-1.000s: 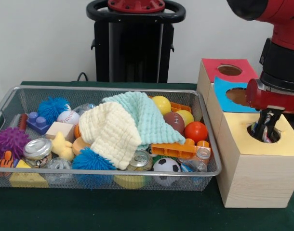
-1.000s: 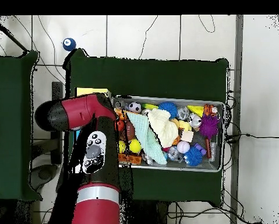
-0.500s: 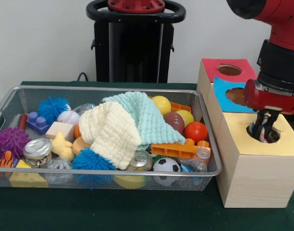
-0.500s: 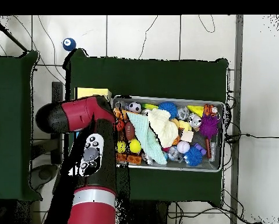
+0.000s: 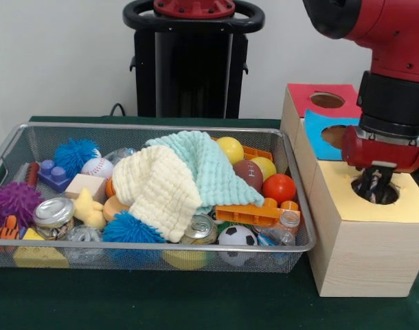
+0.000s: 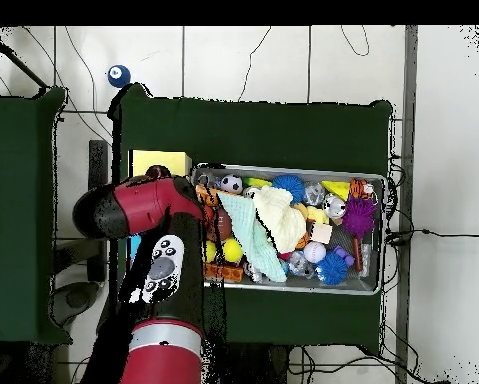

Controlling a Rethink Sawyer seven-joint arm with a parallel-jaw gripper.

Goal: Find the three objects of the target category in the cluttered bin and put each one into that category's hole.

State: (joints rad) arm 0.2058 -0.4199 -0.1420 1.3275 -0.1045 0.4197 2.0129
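hanging over the hole [image 5: 380, 194] in the yellow-topped box, the gripper [image 5: 375, 184] looks closed.

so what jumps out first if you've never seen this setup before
The red and black arm comes down at the right, its hand at the round hole in the yellow-topped box. To its left, the wire mesh bin is crammed with toys. A mint waffle cloth and a cream waffle cloth are heaped in the bin's middle.
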